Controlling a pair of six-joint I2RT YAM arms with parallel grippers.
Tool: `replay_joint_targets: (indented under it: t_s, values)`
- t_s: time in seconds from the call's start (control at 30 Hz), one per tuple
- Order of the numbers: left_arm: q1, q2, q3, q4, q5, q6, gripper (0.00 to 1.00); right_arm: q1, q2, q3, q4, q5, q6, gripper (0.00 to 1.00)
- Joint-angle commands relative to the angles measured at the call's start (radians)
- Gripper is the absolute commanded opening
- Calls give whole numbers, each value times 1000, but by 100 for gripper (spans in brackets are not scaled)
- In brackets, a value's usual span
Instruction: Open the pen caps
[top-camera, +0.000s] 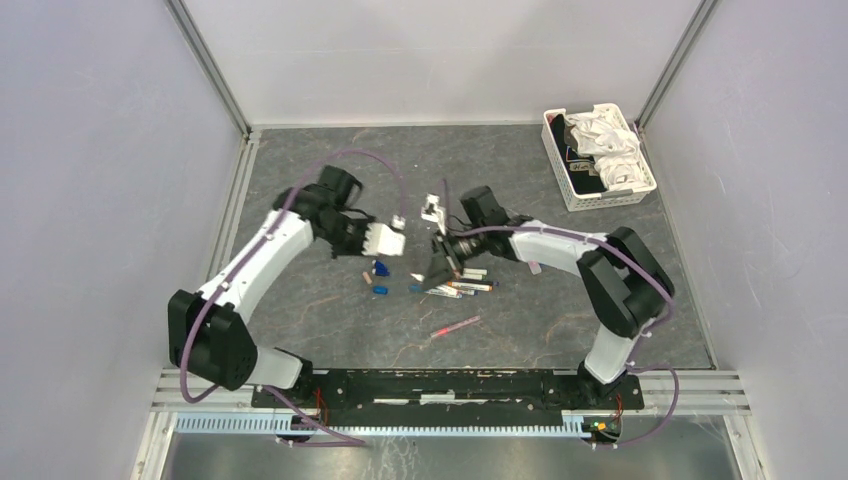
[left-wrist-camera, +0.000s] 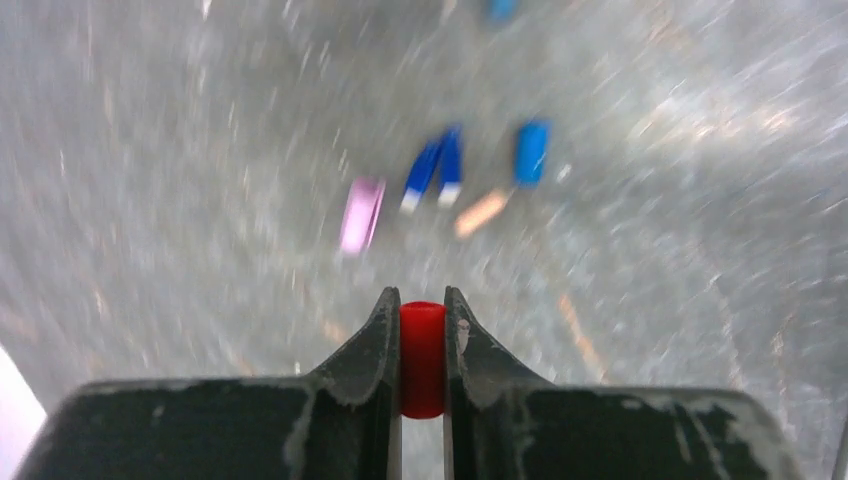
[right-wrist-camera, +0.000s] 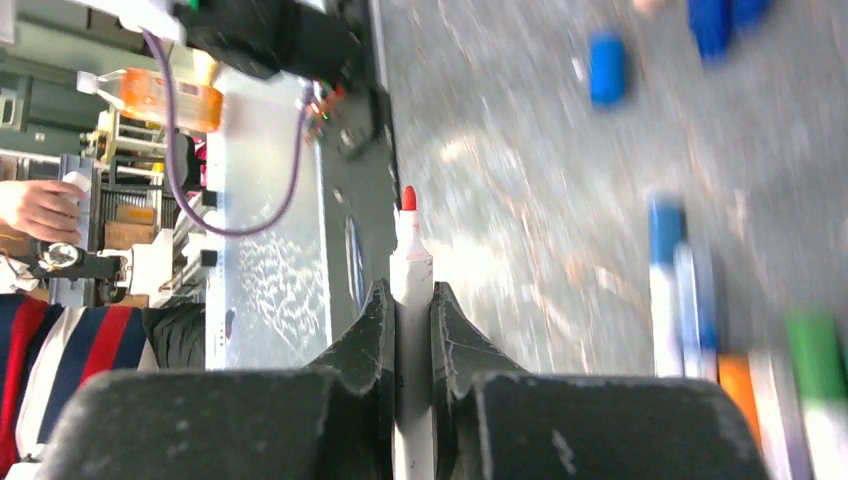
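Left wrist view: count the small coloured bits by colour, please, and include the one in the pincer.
Red: 1, the red cap held in the left pincer
Pink: 1, the pink cap
Orange: 1, the orange bit
Blue: 4, two slim bits with white ends, a stubby cap, and a top-edge bit
Total: 7, though the view is blurred

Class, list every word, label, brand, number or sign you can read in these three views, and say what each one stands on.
No text is readable in any view.
Pen barrels on the table: any print is too small to read.
Orange bottle beyond the table: label blurred, unreadable.
White basket: nothing legible on it or its contents.
Red cap: no marking shows.
Red-tipped pen: no marking shows.
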Motion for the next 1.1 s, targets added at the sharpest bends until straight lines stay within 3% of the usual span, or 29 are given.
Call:
replay_joint_targets:
  t_s: [0.0, 0.13, 0.23, 0.37, 0.63, 0.93, 1.07]
  values:
    - [227, 60, 130, -36, -102, 174, 2, -79, -130, -216, 23, 48, -10, 0]
    - [167, 73, 138, -35, -27, 106, 2, -94, -131, -184, -42, 69, -55, 0]
    - [110, 57, 66, 72, 16, -11, 2, -145, -176, -133, -115, 159, -80, 0]
    - [37, 120, 37, 152, 28, -162, 2, -254, -242, -65, -220, 442, -81, 0]
    - [-15, 280, 55, 272, 10, -299, 7, -400, -336, -131, -214, 919, -85, 0]
    - [-14, 408, 38, 358, -101, -375, 11, -442, -240, -149, -168, 1136, -108, 0]
    - [-14, 407, 34, 358, -95, -388, 26, -448, -192, -136, -134, 1178, -116, 0]
